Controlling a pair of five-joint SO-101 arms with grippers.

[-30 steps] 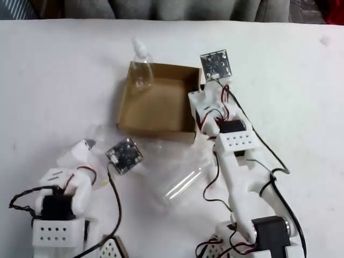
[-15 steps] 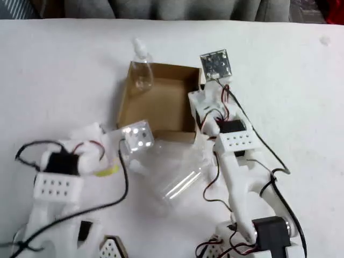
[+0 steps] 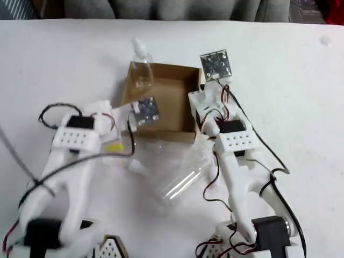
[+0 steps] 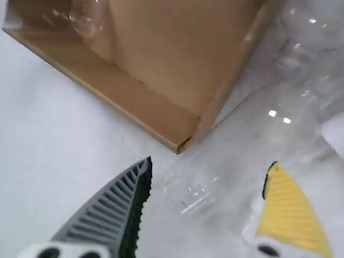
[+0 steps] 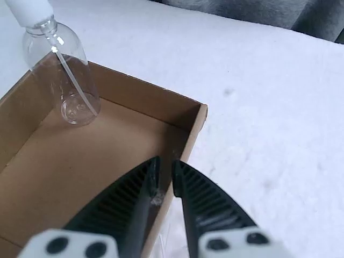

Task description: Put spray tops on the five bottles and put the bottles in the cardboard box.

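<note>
One clear, white-topped bottle (image 5: 62, 75) stands upright inside the brown cardboard box (image 5: 145, 99).

A white table (image 3: 301, 107) spreads flat, with a small faint mark (image 3: 324, 40) near its far right corner. Beyond the far edge runs a band of folded grey fabric (image 3: 161, 8). A blue-striped cloth (image 3: 13, 8) shows past the far left corner, and something red (image 3: 336, 9) past the far right corner.

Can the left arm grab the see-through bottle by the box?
Probably yes: the left gripper hangs open right over the clear bottle, nothing between, with the cardboard box off to one side.
</note>
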